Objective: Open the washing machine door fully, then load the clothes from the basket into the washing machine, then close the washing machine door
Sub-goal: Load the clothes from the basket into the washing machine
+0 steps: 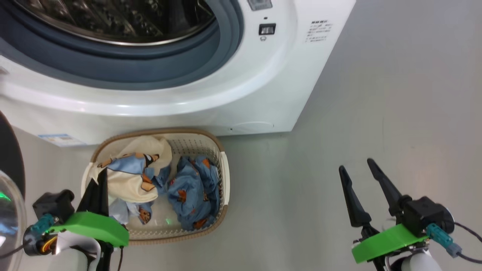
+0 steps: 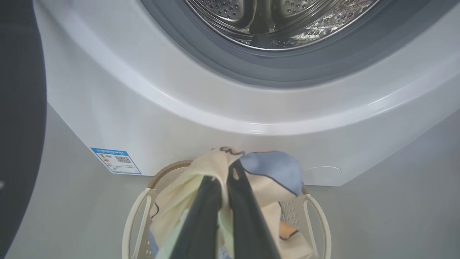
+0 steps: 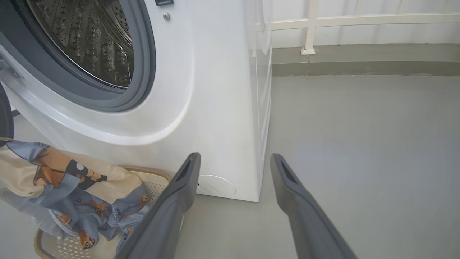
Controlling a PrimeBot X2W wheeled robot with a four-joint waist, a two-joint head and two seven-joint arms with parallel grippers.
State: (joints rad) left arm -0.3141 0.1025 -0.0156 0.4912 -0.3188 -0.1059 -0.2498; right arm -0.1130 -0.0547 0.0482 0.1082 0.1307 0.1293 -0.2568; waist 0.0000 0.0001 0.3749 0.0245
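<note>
Step one looks done: the door (image 1: 8, 150) is swung wide off the machine's (image 1: 196, 101) left side, and the drum (image 1: 113, 19) mouth is open. Loading is only at its very start, I'd say. The bit of drum I can see is bare steel. The clothes (image 1: 194, 192) are in the basket (image 1: 224, 165), which sits on the floor (image 1: 376, 94) right at the foot of the machine's front, below the drum mouth. So pretty much all the loading is left, plus closing the door.

The left pincer (image 2: 223, 172) is pinched narrow on a cream-and-blue garment (image 2: 273, 169), above the basket end nearer the machine's door side. Its fingers point at the machine's front, under the drum mouth. The garment drapes down from the tips, so its long axis runs roughly top to bottom. The lower end seems to reach into the basket, but I can't tell for sure. The basket's long axis looks to run along the machine's front, with a handle at each end.

The right pincer (image 1: 356, 164) is spread wide and holds nothing. It's over bare floor off the machine's right front corner, fingers pointing past that side.
</note>
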